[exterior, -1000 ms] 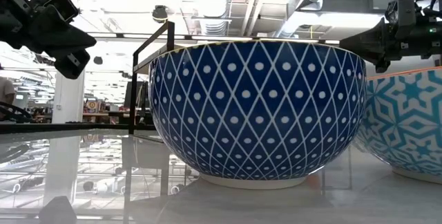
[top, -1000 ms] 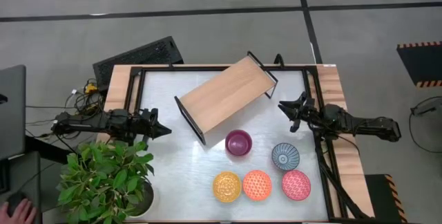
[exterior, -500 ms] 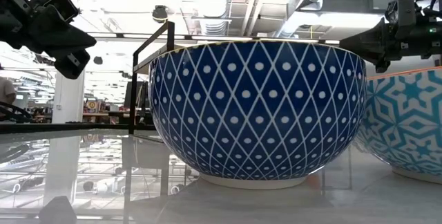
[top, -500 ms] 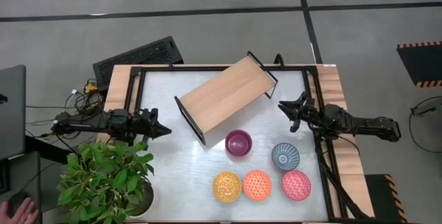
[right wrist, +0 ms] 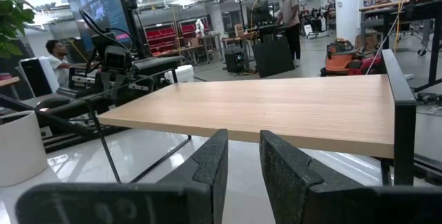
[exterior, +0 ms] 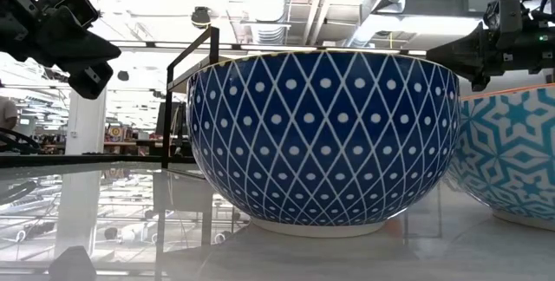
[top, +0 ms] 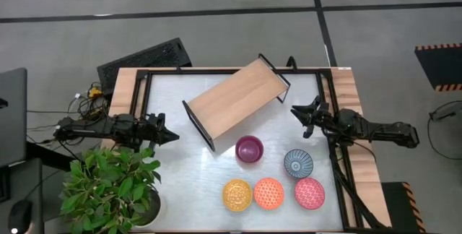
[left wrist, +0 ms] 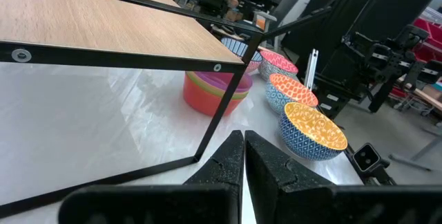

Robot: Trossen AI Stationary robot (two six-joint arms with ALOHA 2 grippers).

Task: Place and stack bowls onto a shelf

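Altogether, seven bowls point(top: 268, 193), three of them nested, beside one shelf point(top: 236, 101).

Shelf point(top: 237, 98): light-wood board, black frame ends, lying diagonally at table centre, bare.
Purple bowl point(top: 249, 149): upright, nested in two others, at shelf's 6 o'clock.
Blue-white bowl point(top: 297, 163): at 4 o'clock from purple bowl.
Yellow bowl point(top: 237, 195), orange bowl point(top: 268, 193), pink bowl point(top: 310, 193): upright, in a row along near edge.

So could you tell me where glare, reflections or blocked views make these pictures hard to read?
Low view: the yellow bowl stands close to the lens and hides most of the table, with bright ceiling lights behind and reflections on the glossy tabletop. Left wrist view: the white tabletop mirrors the shelf frame. High view: evenly lit, soft sheen on the table.
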